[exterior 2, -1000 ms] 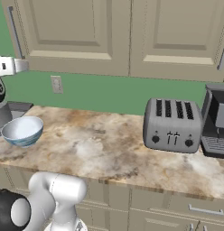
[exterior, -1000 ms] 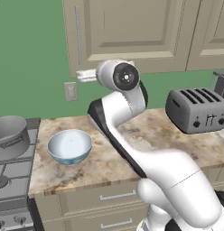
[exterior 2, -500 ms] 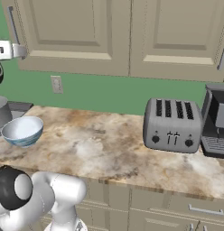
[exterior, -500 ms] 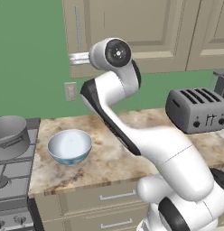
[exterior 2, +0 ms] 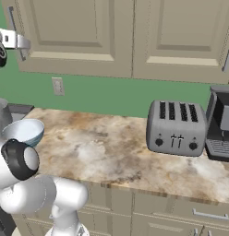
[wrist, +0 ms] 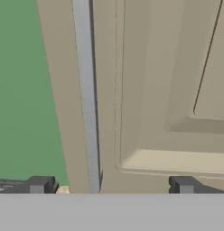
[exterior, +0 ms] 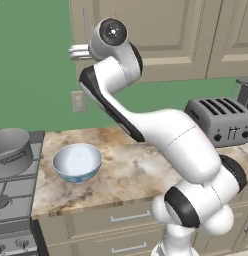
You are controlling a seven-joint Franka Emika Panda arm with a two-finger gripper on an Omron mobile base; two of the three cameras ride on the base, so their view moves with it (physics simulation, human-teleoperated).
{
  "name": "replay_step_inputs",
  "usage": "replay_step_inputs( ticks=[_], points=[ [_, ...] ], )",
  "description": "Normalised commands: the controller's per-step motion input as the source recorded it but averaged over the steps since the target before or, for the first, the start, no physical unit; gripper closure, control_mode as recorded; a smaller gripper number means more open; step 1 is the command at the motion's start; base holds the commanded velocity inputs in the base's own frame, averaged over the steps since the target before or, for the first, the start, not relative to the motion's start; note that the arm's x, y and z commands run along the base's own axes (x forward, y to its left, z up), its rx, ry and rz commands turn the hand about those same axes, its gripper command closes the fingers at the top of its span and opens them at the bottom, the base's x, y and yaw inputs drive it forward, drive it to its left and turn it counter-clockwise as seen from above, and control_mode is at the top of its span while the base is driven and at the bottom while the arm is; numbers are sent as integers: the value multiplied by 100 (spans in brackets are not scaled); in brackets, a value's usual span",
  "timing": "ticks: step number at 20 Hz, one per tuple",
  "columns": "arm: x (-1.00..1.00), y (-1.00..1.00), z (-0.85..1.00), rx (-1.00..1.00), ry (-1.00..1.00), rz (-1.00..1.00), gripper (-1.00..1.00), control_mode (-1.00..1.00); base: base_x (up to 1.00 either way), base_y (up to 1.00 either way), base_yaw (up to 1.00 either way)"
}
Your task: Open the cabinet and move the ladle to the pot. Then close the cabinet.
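The cabinet (wrist: 177, 85) is shut; its tan raised-panel door faces the hand view. Its long silver bar handle (wrist: 86, 99) runs upright near the door's left edge. My gripper (wrist: 110, 185) is open, with one dark fingertip (wrist: 39, 184) left of the handle and the other right of it, touching nothing. From the left base view the gripper (exterior: 77, 50) hovers just before the handle (exterior: 86, 22), and from the right the gripper (exterior 2: 15, 41) is at the door's lower left. The grey pot (exterior: 12, 150) stands on the stove at the left. The ladle is hidden.
A white-and-blue bowl (exterior: 77, 162) sits on the marble counter (exterior: 131, 175) beside the stove (exterior: 11, 200). A silver toaster (exterior 2: 176, 126) and a dark coffee machine (exterior 2: 222, 122) stand to the right. Drawers run below the counter edge.
The arm has lifted the gripper up from mid-wall height to the lower part of the cabinet's handle. The jaws stayed wide apart; the other things have not moved.
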Motion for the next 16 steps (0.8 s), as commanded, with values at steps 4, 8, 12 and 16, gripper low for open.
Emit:
replay_step_inputs(
  ticks=[4,8,12,16],
  points=[
    [61,22,0,-2,0,-5,-100,-100,0,0,0],
    [65,42,-1,-5,0,-8,-100,-100,0,0,0],
    [64,45,-7,-9,0,-9,-100,-100,0,0,0],
    [69,33,-12,-9,0,-10,-100,-100,0,0,0]
  ],
)
